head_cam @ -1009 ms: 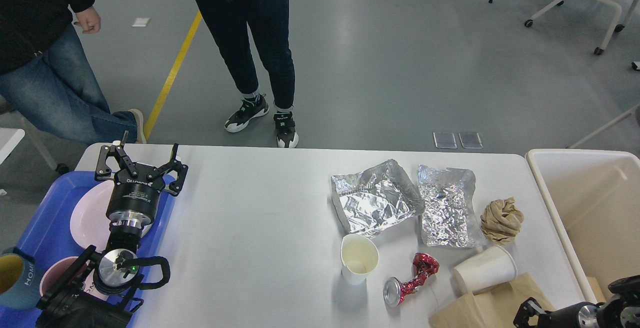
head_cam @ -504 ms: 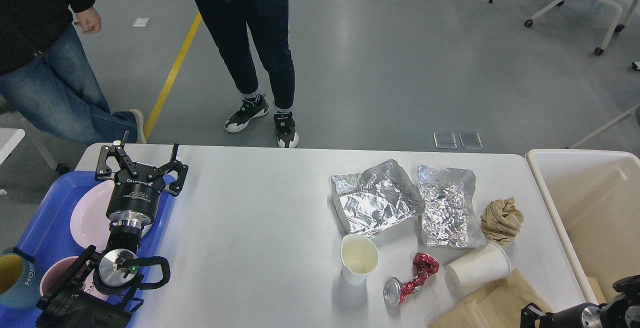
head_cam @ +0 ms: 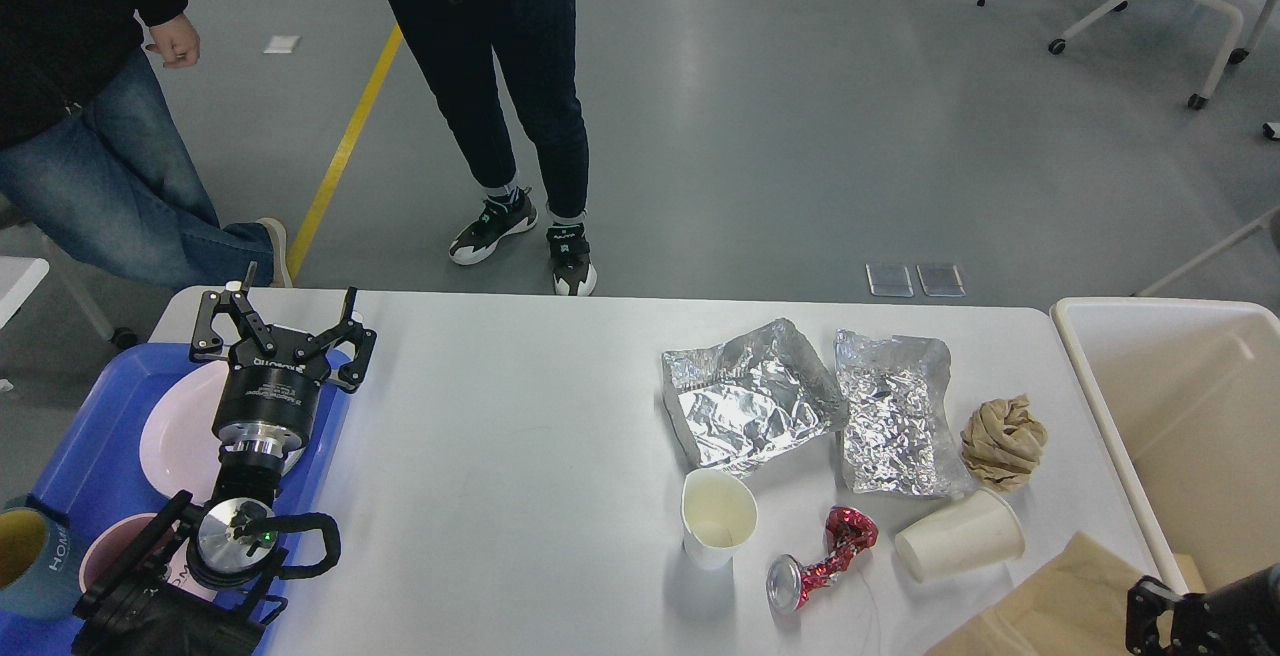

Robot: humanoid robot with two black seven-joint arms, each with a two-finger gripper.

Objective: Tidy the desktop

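Left gripper (head_cam: 282, 328), left side of frame: fingers spread wide, nothing between them, parked over the blue tray (head_cam: 75, 456) edge and a pink plate (head_cam: 175, 431). Looks idle, just hanging where dishes get collected. Right gripper (head_cam: 1150, 611), bottom right corner: dark, mostly cut off by the frame edge, can't tell if open or closed. It sits just beside the brown paper bag (head_cam: 1050, 601), whose corner lies toward the cream bin (head_cam: 1090, 406); contact not clear. My guess is the bag is the item being worked toward the bin.

Only the head view. The desktop (head_cam: 520, 456), white, fills the lower half of frame. Its left-centre is bare; the rubbish is bunched at right, near the bin, probably so the right arm can reach it. Two crumpled foil sheets (head_cam: 750, 396) (head_cam: 895, 426) side by side and touching, a brown paper wad (head_cam: 1003, 441) at their right. Below: upright paper cup (head_cam: 718, 516), crushed red can (head_cam: 820, 561), tipped paper cup (head_cam: 960, 548) lying on its side.

Tray at lower left also holds a blue mug (head_cam: 30, 556) and a second pink dish (head_cam: 115, 551). Two people stand beyond the far edge, upper left.
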